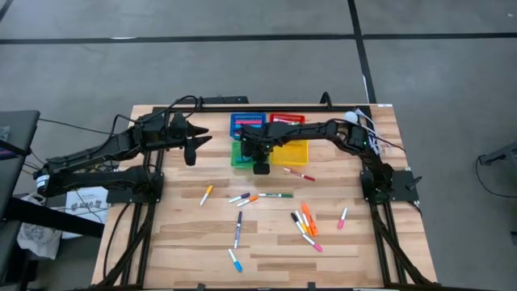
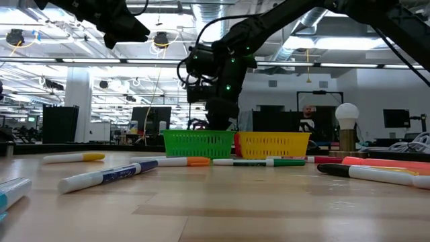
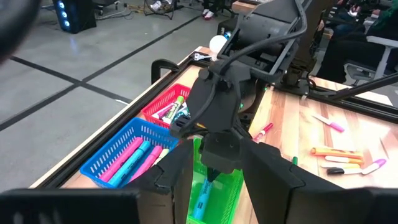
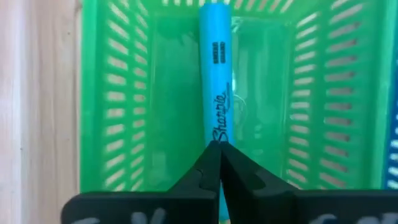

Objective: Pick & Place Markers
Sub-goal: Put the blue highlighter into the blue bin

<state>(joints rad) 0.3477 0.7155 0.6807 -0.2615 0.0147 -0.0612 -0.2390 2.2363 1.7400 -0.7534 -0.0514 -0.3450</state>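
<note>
right claw [image 4: 219,152] pressed fully closed above blue marker [image 4: 216,74] in green tray [image 4: 93,93].

Bright, even overhead light — soft foreground blur.

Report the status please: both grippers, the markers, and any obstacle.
Right gripper shut above the green tray, blue marker lying inside. Left gripper waits by the blue tray. Loose markers on the table. No obstacle seen.

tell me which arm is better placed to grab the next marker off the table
Probably the left. The left gripper hovers free beside the trays, carrying nothing visible. The right gripper is shut, down over the green tray at the blue marker lying inside it.
</note>
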